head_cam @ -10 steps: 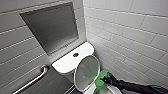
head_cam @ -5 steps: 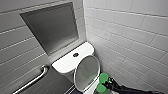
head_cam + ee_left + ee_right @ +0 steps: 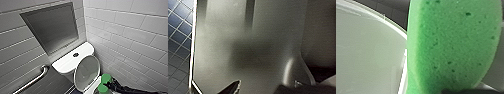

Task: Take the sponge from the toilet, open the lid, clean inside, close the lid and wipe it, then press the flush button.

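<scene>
Taking your left side first: the left gripper [image 3: 263, 90] hangs over a plain grey surface [image 3: 250, 45] with blue floor tiles [image 3: 178, 37] along one edge, and you cannot tell whether its jaws are open or closed.

In the head view, a metal grab bar [image 3: 32, 80] runs along the wall at the far left, with a grey recessed panel [image 3: 52, 27] at about 1 o'clock from it. Next comes the toilet [image 3: 66, 65], its flush button [image 3: 75, 54] on the tank top with nothing near it. At 5 o'clock from the button the lid [image 3: 87, 72] stands raised, its grey underside facing you, so the opening step looks done.

At 4 o'clock from the lid you find the sponge [image 3: 104, 82], off the tank and pinched in the jaws of the right gripper [image 3: 110, 85], so the pick-up looks done too. In the right wrist view the sponge sits close beside a white curved rim [image 3: 366, 55]; you cannot tell whether it touches the ceramic.

By my reading you are at the cleaning step, roughly mid-task. Closing the lid, wiping it and pressing the flush button are all left.
</scene>
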Robot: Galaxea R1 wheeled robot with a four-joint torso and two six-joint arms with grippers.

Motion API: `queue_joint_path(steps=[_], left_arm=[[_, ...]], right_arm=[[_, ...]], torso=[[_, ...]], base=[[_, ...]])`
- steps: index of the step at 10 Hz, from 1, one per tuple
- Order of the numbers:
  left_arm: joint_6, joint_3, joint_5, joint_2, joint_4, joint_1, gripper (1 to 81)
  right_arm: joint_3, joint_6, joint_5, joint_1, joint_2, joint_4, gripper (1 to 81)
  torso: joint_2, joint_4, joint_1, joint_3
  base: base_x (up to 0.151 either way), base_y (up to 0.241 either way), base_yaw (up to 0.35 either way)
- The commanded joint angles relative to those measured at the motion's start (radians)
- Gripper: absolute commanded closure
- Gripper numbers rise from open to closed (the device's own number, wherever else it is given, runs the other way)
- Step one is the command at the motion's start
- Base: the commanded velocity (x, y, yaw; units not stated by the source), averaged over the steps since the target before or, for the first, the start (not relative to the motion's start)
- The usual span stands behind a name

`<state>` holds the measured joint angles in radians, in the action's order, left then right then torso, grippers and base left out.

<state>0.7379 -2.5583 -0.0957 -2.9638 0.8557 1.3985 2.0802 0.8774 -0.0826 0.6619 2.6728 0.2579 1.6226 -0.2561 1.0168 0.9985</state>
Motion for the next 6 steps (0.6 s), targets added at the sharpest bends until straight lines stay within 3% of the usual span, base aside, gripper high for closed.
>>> queue_joint_path(steps=[1, 2, 6], left_arm=[[0.003, 0.000, -0.038, 0.011, 0.003, -0.005, 1.0], [0.003, 0.000, -0.038, 0.012, 0.002, -0.005, 1.0], [0.003, 0.000, -0.038, 0.012, -0.003, -0.003, 1.0]], right_arm=[[-0.131, 0.008, -0.023, -0.032, -0.135, 0.009, 81.1], [-0.100, 0.008, -0.064, -0.003, -0.133, 0.009, 81.1], [-0.071, 0.008, -0.111, 0.067, -0.161, 0.006, 81.1]], torso=[[0.000, 0.000, 0.000, 0.000], [0.000, 0.000, 0.000, 0.000], [0.000, 0.000, 0.000, 0.000]], base=[[0.000, 0.000, 0.000], [0.000, 0.000, 0.000], [0.000, 0.000, 0.000]])
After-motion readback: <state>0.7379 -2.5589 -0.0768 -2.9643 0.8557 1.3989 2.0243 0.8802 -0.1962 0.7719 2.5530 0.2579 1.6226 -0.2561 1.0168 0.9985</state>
